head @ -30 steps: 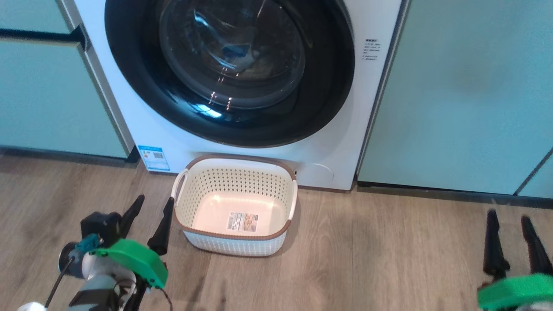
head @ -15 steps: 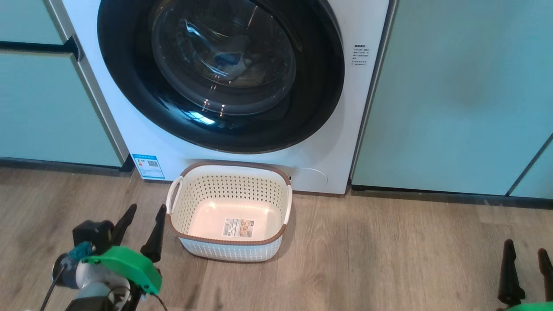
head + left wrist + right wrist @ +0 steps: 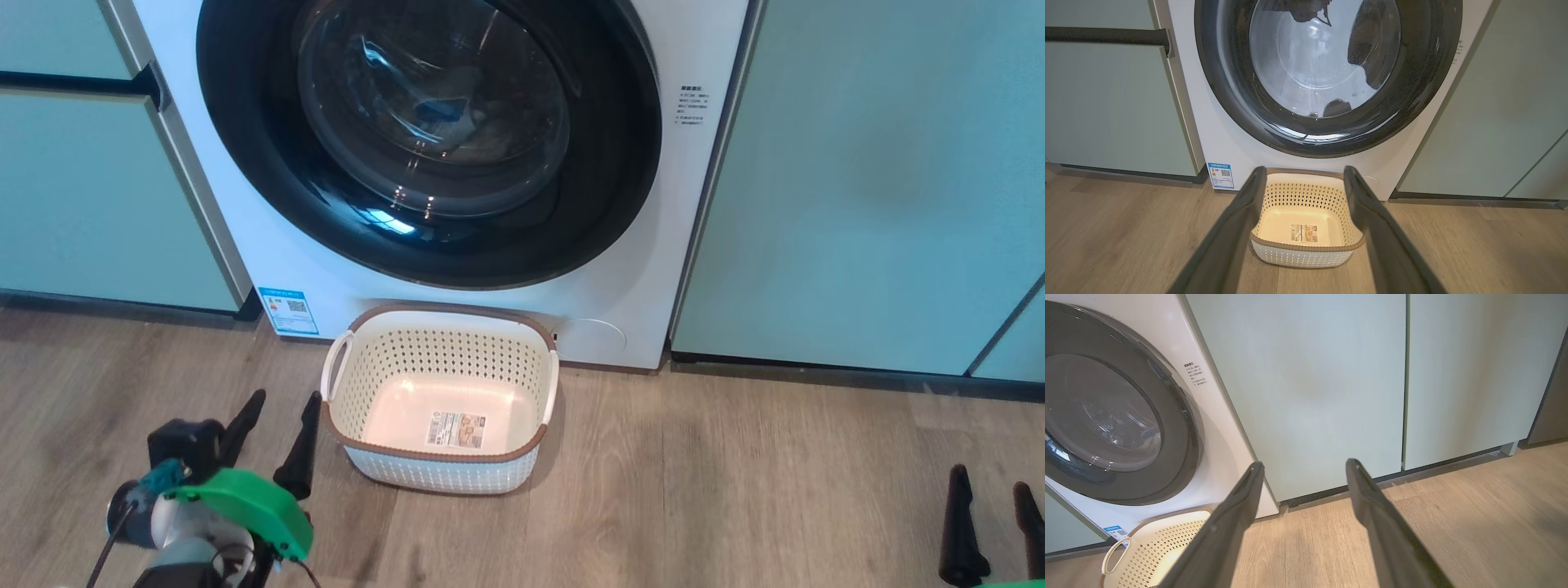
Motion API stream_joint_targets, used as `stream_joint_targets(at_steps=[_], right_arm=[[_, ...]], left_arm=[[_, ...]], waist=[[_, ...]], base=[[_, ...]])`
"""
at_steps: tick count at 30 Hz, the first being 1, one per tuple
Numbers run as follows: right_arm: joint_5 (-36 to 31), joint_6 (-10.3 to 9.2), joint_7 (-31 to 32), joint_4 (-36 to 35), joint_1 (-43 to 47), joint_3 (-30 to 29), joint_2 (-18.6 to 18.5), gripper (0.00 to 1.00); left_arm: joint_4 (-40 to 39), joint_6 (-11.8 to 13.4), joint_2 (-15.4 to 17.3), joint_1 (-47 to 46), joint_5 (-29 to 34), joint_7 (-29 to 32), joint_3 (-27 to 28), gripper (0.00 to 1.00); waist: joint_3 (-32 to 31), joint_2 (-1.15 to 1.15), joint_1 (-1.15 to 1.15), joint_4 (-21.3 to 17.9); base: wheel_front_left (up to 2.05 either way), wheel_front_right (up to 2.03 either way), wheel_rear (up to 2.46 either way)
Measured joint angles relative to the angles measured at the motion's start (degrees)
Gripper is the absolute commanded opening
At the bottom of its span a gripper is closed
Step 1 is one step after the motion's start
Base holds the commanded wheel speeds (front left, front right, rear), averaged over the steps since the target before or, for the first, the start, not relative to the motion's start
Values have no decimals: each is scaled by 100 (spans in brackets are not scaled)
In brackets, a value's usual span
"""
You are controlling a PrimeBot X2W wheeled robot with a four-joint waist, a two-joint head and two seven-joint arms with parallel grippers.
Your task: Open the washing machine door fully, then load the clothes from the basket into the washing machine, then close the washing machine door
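Wood-grain plank flooring (image 3: 735,490) was bordered by pale green cabinet doors (image 3: 865,180); left gripper (image 3: 286,396) and right gripper (image 3: 990,478) were spread wide, empty.

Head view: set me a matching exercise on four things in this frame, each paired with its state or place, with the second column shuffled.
Things:
1. washing machine door
2. basket
3. left tool
4. energy sticker

States or places:
A. open, holding nothing
B. shut
C. empty, on the floor
D. stuck low on the washing machine

Pairs: 1-B, 2-C, 3-A, 4-D
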Motion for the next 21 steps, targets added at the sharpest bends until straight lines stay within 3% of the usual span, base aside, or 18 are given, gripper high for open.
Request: stream_joint_targets(at_steps=[21], right_arm=[[-10, 0, 0, 35, 1, 63, 3, 100]], left_arm=[[-2, 0, -26, -9, 91, 0, -14, 100]], waist=[[3, 0, 0, 37]], base=[[0, 0, 0]])
